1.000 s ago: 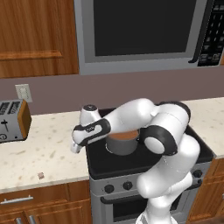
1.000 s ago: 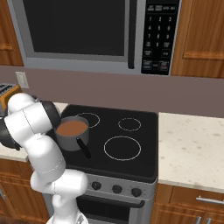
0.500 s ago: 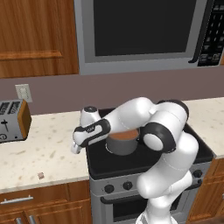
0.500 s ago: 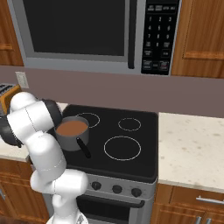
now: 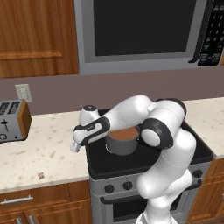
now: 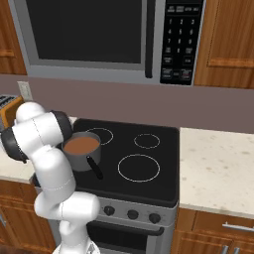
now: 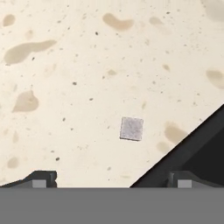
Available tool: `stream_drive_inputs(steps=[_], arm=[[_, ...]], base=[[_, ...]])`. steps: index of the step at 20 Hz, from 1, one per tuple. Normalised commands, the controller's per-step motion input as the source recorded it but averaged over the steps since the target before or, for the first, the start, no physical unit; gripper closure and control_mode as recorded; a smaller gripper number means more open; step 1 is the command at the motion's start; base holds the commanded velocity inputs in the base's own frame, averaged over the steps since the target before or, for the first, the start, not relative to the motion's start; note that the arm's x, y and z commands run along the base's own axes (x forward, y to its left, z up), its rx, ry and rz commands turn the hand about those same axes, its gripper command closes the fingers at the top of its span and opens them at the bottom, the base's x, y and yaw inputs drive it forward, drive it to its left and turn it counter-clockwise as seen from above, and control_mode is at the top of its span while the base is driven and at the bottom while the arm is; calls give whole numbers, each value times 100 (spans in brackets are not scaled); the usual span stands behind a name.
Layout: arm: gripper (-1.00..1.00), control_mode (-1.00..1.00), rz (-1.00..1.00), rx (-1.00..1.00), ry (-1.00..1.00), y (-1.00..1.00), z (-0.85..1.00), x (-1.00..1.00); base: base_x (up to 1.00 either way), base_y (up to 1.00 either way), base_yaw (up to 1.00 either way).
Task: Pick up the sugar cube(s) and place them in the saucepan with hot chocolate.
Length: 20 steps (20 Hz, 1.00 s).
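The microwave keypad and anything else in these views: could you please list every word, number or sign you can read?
Microwave keypad: the digits 0 to 9 on the buttons; the smaller labels are too blurred to read.
Toaster: a dark lever mark on its side, no text.
Stove knobs: no legible markings.
No other text can be read.

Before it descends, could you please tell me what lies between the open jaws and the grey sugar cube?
Nothing: in the hand view, bare speckled countertop separates the gripper from the grey sugar cube.
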Motion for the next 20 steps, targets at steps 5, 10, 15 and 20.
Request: stream_drive_inputs(steps=[5, 10, 15, 20], arm=[[-100, -100, 1, 0, 0, 14, 0, 4], [-100, -100, 0, 0, 0, 12, -1, 8], [-100, -100, 0, 0, 0, 7, -3, 4], [-100, -100, 0, 0, 0, 0, -6, 0]], base=[[0, 0, 0], [0, 0, 0], [0, 0, 0], [0, 0, 0]])
